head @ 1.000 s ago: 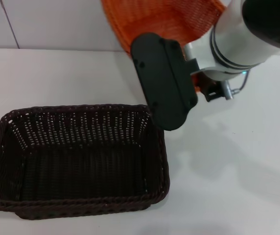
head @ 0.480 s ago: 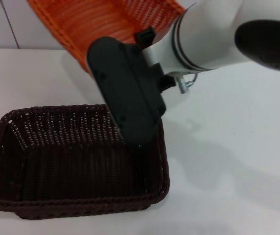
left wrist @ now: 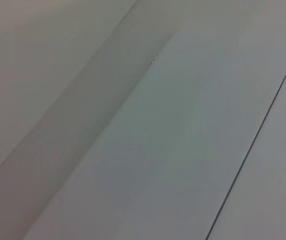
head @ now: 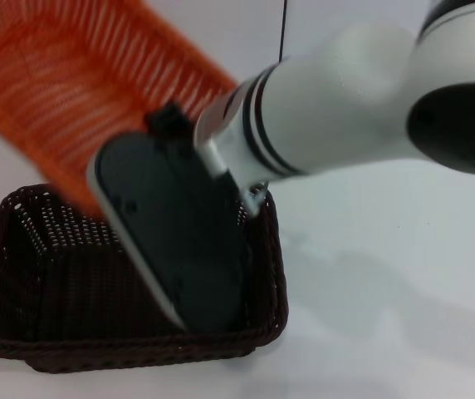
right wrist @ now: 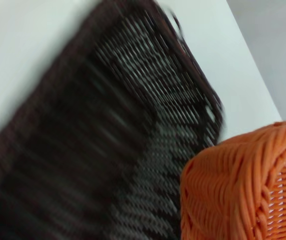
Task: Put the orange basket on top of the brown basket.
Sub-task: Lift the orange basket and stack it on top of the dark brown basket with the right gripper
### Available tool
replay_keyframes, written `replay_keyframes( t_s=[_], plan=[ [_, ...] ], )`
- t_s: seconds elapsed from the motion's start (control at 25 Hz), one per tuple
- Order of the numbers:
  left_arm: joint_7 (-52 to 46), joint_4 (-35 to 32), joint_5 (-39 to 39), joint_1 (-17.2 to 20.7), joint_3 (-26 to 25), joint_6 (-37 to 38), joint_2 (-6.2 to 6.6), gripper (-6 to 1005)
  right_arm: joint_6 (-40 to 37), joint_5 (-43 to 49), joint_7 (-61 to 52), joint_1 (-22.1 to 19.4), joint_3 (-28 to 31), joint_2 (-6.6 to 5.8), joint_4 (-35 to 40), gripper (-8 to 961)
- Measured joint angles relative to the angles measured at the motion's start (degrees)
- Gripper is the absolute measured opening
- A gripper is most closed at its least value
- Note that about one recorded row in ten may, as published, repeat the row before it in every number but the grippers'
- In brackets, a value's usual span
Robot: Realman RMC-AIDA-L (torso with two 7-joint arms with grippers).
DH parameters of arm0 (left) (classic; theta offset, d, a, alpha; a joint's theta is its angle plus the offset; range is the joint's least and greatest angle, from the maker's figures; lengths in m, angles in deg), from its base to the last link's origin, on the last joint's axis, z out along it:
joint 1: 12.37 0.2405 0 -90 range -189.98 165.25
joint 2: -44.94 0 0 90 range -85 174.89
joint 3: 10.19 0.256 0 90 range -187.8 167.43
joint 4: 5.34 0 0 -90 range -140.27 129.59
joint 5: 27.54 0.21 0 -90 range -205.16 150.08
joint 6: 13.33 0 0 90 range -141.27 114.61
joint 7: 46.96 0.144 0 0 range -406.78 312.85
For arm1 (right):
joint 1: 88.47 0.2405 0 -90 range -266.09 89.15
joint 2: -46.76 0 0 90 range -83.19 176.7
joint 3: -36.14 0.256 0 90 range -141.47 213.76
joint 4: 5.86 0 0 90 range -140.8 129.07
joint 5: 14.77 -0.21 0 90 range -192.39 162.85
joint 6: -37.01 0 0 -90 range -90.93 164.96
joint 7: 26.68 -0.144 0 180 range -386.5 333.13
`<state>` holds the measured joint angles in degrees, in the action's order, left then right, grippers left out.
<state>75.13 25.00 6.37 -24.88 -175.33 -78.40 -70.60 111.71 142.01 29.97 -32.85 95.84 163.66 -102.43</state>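
The orange basket hangs tilted in the air at the upper left, over the far left part of the brown basket. My right gripper reaches in from the right and is shut on the orange basket's near rim. Its dark housing covers the middle of the brown basket, and the fingers themselves are hidden. The right wrist view shows a corner of the orange basket close above the brown basket. The brown basket rests on the white table, open side up. My left gripper is out of view.
The white table stretches to the right of the brown basket. A pale wall with a dark vertical seam stands behind. The left wrist view holds only a plain pale surface with a thin seam line.
My right arm has swung left and toward me, carrying the orange basket from the back centre to above the brown basket. The brown basket has not moved.
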Motion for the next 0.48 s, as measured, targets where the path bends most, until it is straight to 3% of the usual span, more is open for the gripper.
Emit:
replay_keyframes(
  t_s=[0.16,0.24,0.48],
  plan=[
    [-0.1,-0.5,0.0,0.5,0.0,-0.1,0.19,829,4.7,-10.3,3.3,-1.4,2.4,-0.78,-4.3,126],
    [-0.1,-0.5,0.0,0.9,0.0,-0.1,0.2,828,6.4,-12.0,3.4,-1.5,3.0,-0.99,-5.4,127],
    [-0.1,-0.7,-0.2,0.7,0.0,-0.2,0.16,828,12.1,-16.4,3.6,-1.9,4.9,-3.1,-9.0,127]
  ],
)
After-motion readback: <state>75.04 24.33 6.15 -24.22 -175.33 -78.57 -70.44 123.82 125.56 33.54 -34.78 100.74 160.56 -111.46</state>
